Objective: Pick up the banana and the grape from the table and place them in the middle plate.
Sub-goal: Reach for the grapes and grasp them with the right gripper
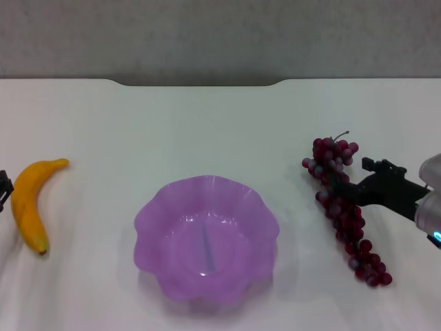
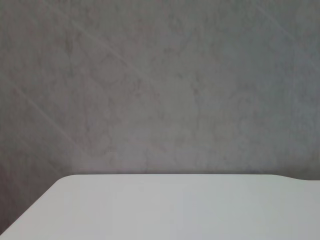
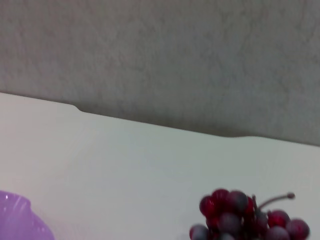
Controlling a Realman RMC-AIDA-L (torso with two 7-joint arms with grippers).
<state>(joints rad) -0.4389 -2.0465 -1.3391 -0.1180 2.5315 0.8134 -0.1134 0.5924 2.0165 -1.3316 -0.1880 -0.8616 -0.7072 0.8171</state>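
The banana [image 1: 29, 205] lies on the white table [image 1: 207, 124] at the far left in the head view. A sliver of my left gripper [image 1: 3, 187] shows at the picture's left edge, just beside the banana. The grape [image 1: 358, 234] bunch lies at the right, its stem pointing away from me. My right gripper [image 1: 350, 174] reaches in from the right, open, its fingers over the upper part of the bunch. The right wrist view shows the top of the grape [image 3: 240, 220] and the rim of the middle plate [image 3: 20, 220]. The purple middle plate [image 1: 207, 183] stands empty between the two fruits.
The table's notched far edge [image 1: 200, 83] meets a grey wall. The left wrist view shows only a bare table corner [image 2: 175, 210] and that wall.
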